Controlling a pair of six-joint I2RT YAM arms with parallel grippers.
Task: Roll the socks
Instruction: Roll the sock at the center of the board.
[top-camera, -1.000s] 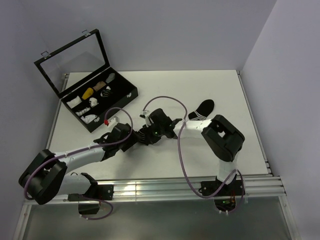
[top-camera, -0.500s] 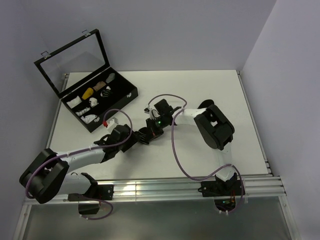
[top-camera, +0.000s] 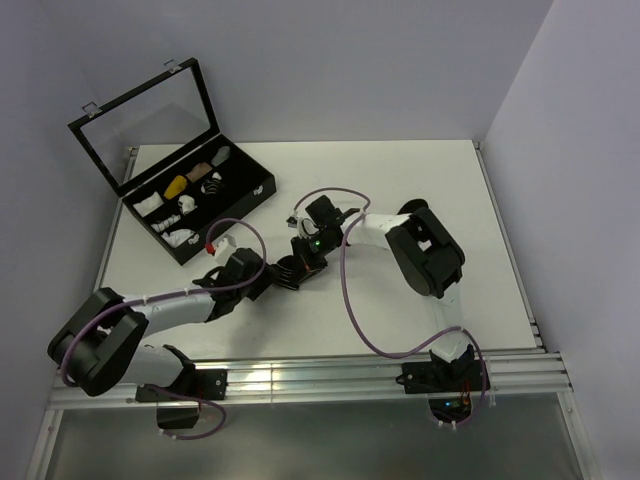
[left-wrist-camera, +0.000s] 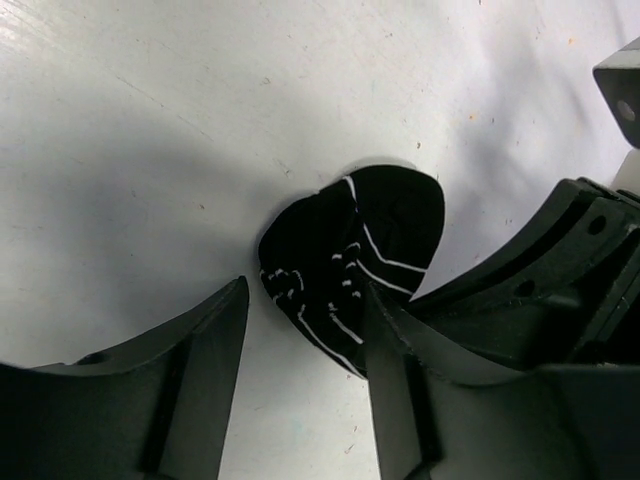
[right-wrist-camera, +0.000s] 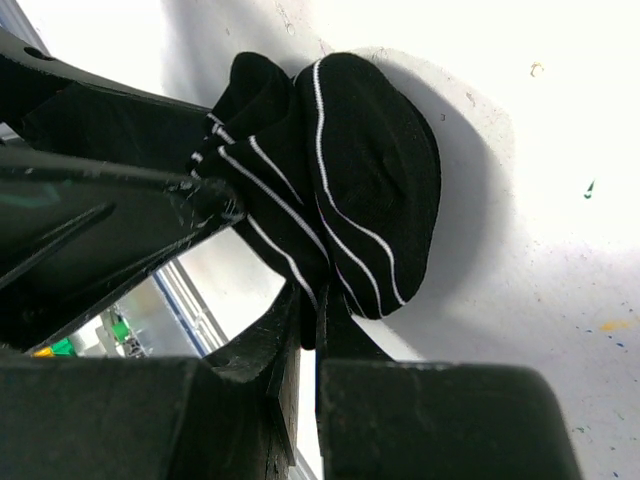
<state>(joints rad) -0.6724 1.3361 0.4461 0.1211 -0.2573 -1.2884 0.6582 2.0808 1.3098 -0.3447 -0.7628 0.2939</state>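
One black sock with thin white stripes (top-camera: 297, 266) lies bunched and partly folded on the white table (top-camera: 400, 300) between my two grippers. It shows in the left wrist view (left-wrist-camera: 350, 250) and the right wrist view (right-wrist-camera: 350, 190). My right gripper (top-camera: 305, 256) (right-wrist-camera: 310, 300) is shut on the sock's edge. My left gripper (top-camera: 284, 274) (left-wrist-camera: 303, 290) is open, its fingertips at the sock's near side and one finger (left-wrist-camera: 400, 380) touching it. The second sock (top-camera: 410, 207) is mostly hidden under the right arm.
A black case (top-camera: 240, 215) with a raised glass lid (top-camera: 150, 120) stands at the back left, holding small white, yellow and tan rolled bundles (top-camera: 176, 187). The two grippers are almost touching. Purple cables loop over both arms.
The right arm has swung its elbow back over the second sock and its wrist has turned. The left gripper has crept slightly toward the sock. The sock stays pinched in the right gripper.
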